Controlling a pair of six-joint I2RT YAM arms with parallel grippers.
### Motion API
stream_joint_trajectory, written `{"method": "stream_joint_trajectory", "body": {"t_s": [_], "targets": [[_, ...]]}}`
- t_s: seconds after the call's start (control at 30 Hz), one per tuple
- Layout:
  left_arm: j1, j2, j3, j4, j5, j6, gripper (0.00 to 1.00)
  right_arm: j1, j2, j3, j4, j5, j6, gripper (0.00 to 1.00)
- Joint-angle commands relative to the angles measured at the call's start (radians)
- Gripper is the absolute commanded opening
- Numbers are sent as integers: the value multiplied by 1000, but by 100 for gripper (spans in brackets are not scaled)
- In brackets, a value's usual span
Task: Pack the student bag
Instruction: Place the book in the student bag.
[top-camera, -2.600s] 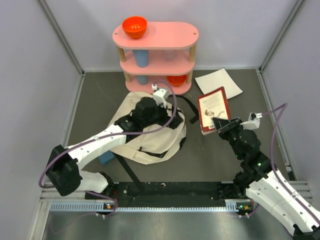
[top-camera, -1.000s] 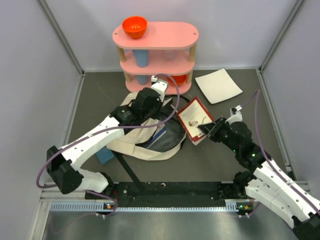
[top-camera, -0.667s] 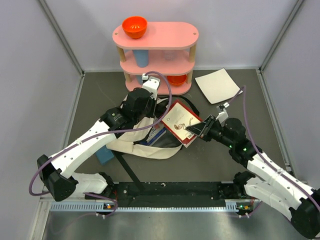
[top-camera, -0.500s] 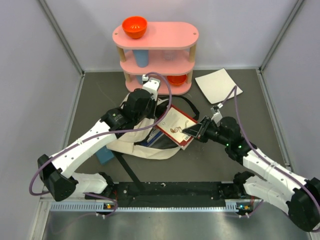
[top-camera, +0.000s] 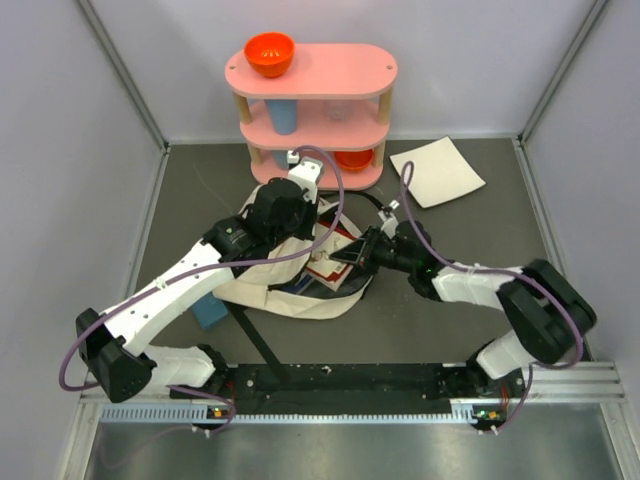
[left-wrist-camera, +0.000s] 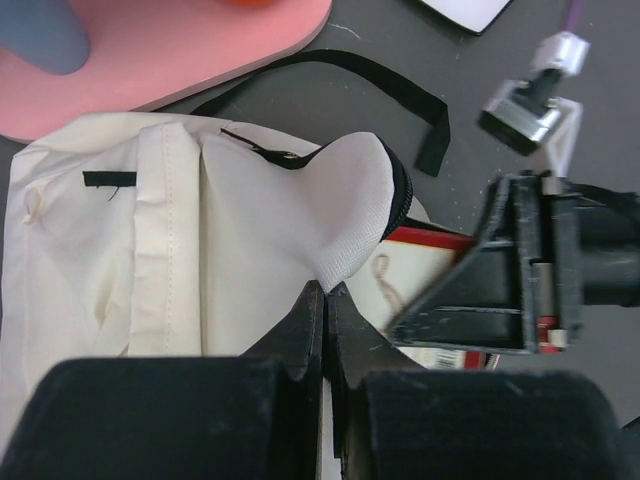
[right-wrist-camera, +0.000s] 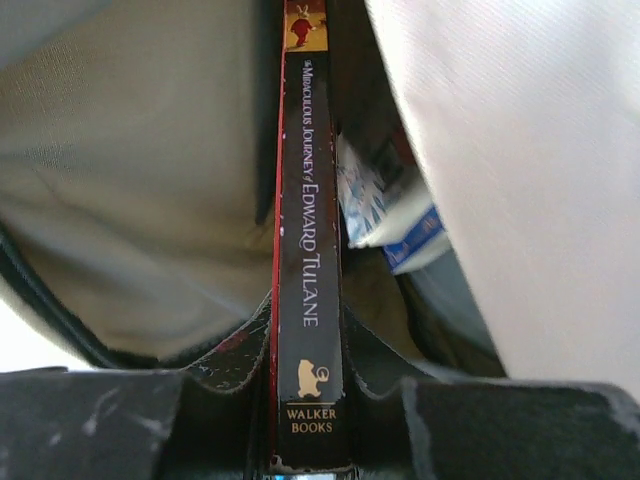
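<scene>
Book firmly in right gripper, halfway inside student bag; left gripper tight on bag rim.

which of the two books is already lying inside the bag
The blue-and-white book, deep in the student bag. The other, the red book with the dark spine, is clamped in the right gripper at the bag's opening.

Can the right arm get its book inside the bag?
Probably yes. The left pincer pinches the bag open, and the book in the right pincer pokes into its mouth.
</scene>
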Motion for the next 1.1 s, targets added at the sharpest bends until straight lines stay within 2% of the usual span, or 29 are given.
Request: {"method": "stream_joint_trajectory", "body": {"t_s": [0.0, 0.2, 0.33, 0.5, 0.53, 0.57, 0.63, 0.73, 0.77, 0.83, 0.87, 0.97, 1.07], "targets": [[0, -33, 14, 127, 44, -16, 0, 58, 162, 163, 330, 12, 55, 0], [-2, -33, 31, 113, 52, -30, 0, 145, 365, 339, 321, 153, 39, 0], [0, -33, 44, 108, 58, -32, 0, 185, 489, 395, 346, 238, 28, 0], [-2, -30, 42, 113, 67, -35, 0, 231, 583, 508, 284, 322, -1, 7], [0, -30, 41, 111, 64, -33, 0, 234, 589, 507, 289, 330, -7, 10], [0, -33, 37, 108, 61, -33, 0, 234, 593, 504, 283, 335, -9, 20], [0, -36, 33, 107, 55, -35, 0, 233, 576, 466, 266, 362, -33, 25], [1, -48, 22, 108, 47, -32, 0, 233, 492, 380, 214, 420, -84, 51], [0, -49, 21, 108, 44, -30, 0, 233, 469, 357, 199, 427, -98, 66], [3, -51, 16, 113, 42, -32, 0, 231, 400, 303, 183, 457, -134, 74], [3, -50, 14, 116, 44, -32, 0, 232, 380, 291, 157, 459, -145, 81], [5, -49, 11, 120, 49, -30, 0, 233, 312, 265, 99, 463, -179, 89], [5, -49, 11, 119, 49, -33, 0, 233, 255, 254, 16, 476, -196, 91]]}}
